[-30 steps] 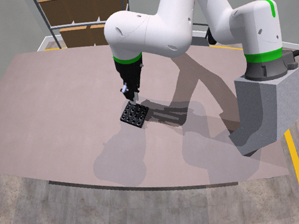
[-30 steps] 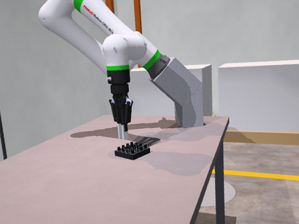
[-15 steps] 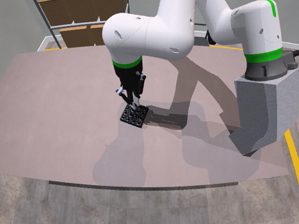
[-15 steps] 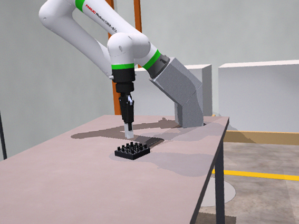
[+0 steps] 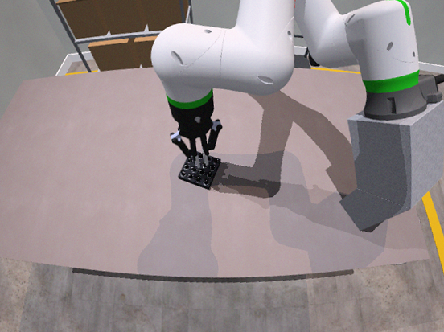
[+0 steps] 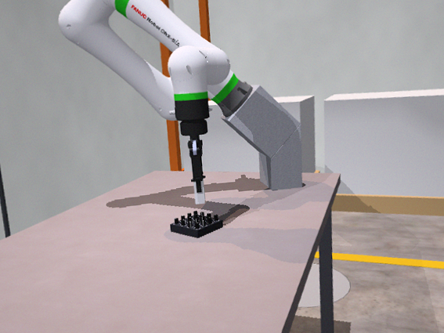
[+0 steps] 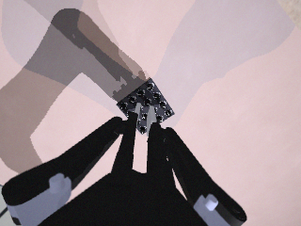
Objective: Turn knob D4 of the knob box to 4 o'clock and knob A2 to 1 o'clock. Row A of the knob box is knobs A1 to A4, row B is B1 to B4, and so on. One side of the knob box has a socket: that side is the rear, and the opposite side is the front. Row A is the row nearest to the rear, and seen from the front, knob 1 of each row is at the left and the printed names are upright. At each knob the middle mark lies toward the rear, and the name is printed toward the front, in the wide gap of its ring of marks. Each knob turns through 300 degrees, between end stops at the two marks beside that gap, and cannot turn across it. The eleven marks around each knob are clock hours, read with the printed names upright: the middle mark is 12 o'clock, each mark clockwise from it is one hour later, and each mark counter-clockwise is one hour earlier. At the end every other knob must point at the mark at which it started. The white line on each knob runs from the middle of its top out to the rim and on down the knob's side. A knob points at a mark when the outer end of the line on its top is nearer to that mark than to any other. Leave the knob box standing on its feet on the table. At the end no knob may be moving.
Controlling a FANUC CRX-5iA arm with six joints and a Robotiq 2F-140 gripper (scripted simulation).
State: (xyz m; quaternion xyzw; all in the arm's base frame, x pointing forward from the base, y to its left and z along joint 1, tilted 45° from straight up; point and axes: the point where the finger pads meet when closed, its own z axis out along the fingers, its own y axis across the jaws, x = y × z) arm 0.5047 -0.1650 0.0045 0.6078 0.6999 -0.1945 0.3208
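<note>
The black knob box lies flat on the table, its rows of short black knobs facing up. The knob names, white lines and socket are too small or hidden to tell, so I cannot pick out D4 or A2, nor where they point. My gripper points straight down above the box, with clear height between fingertips and knobs in the exterior view. Its pale fingertips stand a narrow gap apart with nothing between them. In the wrist view the fingers hide some knobs.
The table carries the box and the arm's grey pedestal. Arm shadows fall across the table and beside the box. A shelf with cartons stands beyond the table's far edge.
</note>
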